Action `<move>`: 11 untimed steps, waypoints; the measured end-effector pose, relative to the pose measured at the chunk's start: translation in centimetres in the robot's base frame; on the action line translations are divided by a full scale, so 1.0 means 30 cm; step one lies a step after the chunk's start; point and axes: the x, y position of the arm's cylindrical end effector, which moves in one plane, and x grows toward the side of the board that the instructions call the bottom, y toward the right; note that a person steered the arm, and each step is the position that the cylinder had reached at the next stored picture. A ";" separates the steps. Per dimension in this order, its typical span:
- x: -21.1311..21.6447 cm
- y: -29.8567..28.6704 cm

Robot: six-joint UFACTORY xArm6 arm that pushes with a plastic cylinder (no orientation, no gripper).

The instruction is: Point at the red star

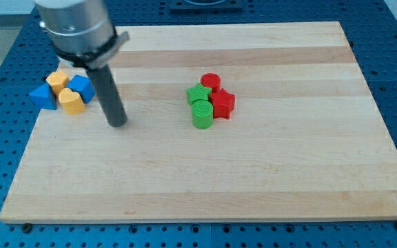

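Red star lies flat on the bench, right of centre, no real long axis; one point faces the view's right. It touches the green cylinder and green star on its left, red cylinder just above. Rod comes down from the view's top-left, nearly upright; my tip sits well left of the star, just right of the blue/yellow cluster (blue triangle, yellow heart, blue block, yellow block). No jaws on this rig, just the rod.
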 end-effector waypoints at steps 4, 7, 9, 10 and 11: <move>0.074 0.510; 0.034 0.848; 0.025 0.833; 0.025 0.786; 0.019 0.729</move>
